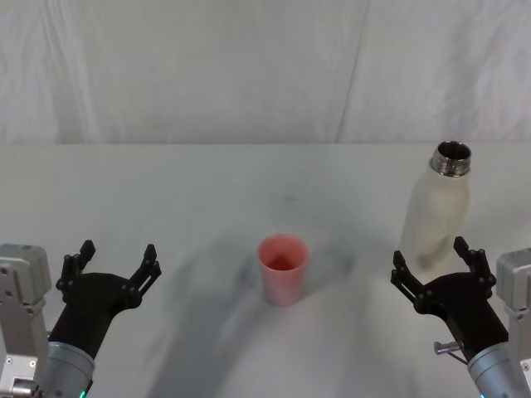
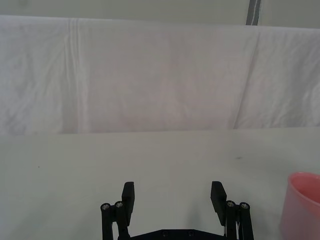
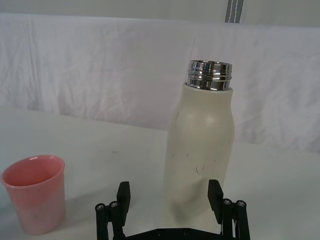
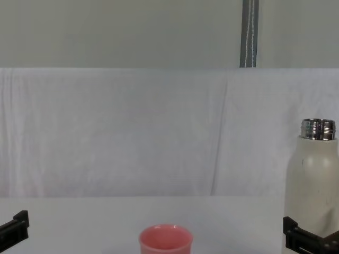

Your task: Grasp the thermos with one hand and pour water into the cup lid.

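The thermos (image 1: 437, 211) stands upright at the right of the white table, cream-white with an uncapped steel neck; it also shows in the right wrist view (image 3: 202, 145) and the chest view (image 4: 312, 182). The pink cup lid (image 1: 283, 268) sits upright at the table's middle, seen too as the cup lid (image 3: 36, 192) (image 4: 165, 241) (image 2: 302, 207). My right gripper (image 1: 431, 261) is open just in front of the thermos base, fingers either side, not touching it; the right gripper (image 3: 170, 192) shows the same. My left gripper (image 1: 116, 259) is open over bare table, left of the cup lid.
A white cloth backdrop (image 1: 265, 70) hangs behind the table's far edge. A grey pole (image 4: 249, 33) rises behind it. Bare table (image 1: 166, 191) lies between and beyond the grippers, apart from the cup lid and the thermos.
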You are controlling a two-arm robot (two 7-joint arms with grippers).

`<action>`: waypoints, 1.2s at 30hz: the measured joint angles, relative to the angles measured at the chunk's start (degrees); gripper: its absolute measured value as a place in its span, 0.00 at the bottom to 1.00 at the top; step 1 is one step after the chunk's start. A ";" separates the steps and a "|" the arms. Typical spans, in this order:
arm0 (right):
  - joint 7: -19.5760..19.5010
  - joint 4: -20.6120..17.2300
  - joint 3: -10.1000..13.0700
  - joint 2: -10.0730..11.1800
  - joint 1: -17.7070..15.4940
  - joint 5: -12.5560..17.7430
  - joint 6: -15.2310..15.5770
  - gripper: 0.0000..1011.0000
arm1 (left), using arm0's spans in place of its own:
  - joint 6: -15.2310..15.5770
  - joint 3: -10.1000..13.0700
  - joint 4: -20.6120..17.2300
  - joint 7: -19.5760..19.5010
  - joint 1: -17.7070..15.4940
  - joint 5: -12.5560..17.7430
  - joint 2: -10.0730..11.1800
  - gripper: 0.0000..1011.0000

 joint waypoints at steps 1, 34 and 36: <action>0.00 0.00 0.00 0.00 0.00 0.00 0.00 0.99 | 0.00 0.00 0.00 0.00 0.00 0.00 0.00 0.99; 0.00 0.00 0.00 0.00 0.00 0.00 0.00 0.99 | 0.00 0.00 0.00 0.00 0.00 0.00 0.00 0.99; 0.00 0.00 0.00 0.00 0.00 0.00 0.00 0.99 | 0.00 0.00 0.00 0.00 0.00 0.00 0.00 0.99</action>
